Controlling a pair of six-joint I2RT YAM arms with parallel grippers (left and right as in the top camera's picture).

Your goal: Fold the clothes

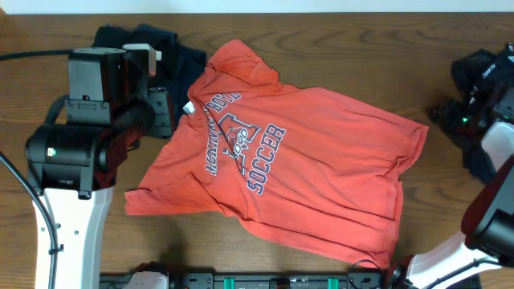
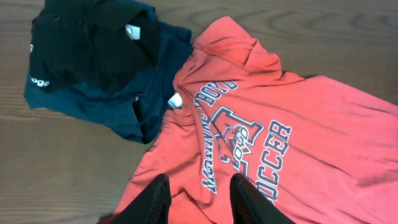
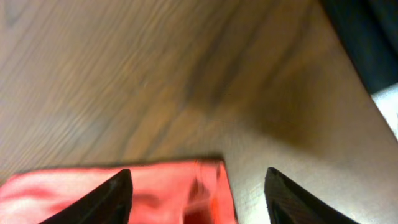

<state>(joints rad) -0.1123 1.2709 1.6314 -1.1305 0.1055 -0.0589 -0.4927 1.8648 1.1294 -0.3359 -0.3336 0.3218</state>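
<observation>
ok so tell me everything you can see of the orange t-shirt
The orange-red T-shirt looks like soft, slightly faded knit. It is short-sleeved, with navy-and-white college lettering that includes SOCCER and a chest logo. It lies print side up, unfolded and wrinkled, spread diagonally on the wooden table. Its collar end overlaps the dark garments. The right claw stands open over one corner.

A brown wooden table (image 1: 337, 48), its grain running left to right, fills nearly the whole frame. At the middle of the bottom edge lies a black rail (image 1: 265, 282) with small green parts. A pale strip (image 1: 321, 5) lines the top edge.
</observation>
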